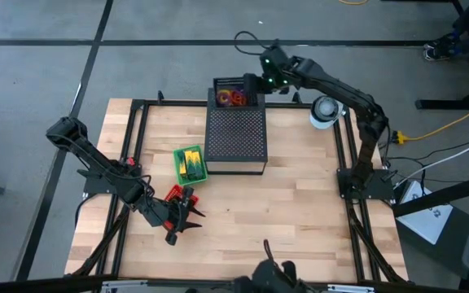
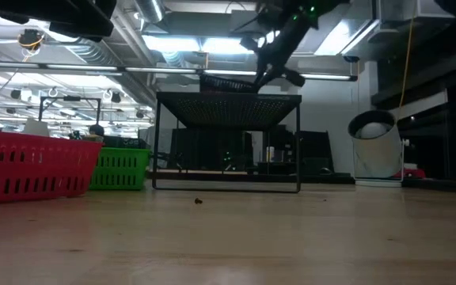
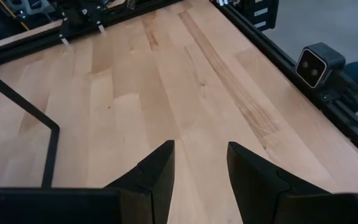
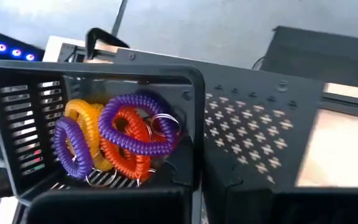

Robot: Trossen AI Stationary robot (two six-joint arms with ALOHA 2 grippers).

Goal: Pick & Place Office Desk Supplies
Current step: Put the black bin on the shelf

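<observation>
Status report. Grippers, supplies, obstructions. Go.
Left gripper open, empty, over bare table. Right gripper shut, above black mesh organizer. Coil rings in a basket over its back end; crayon box beside it. Nothing blocking.

bright ceiling lights (image 2: 172, 43) | low view backlit | right wrist blurred

Pale wooden table (image 1: 300, 212), matt black perforated metal box (image 1: 236, 134), glossy plastic coil rings (image 4: 126, 137).
</observation>
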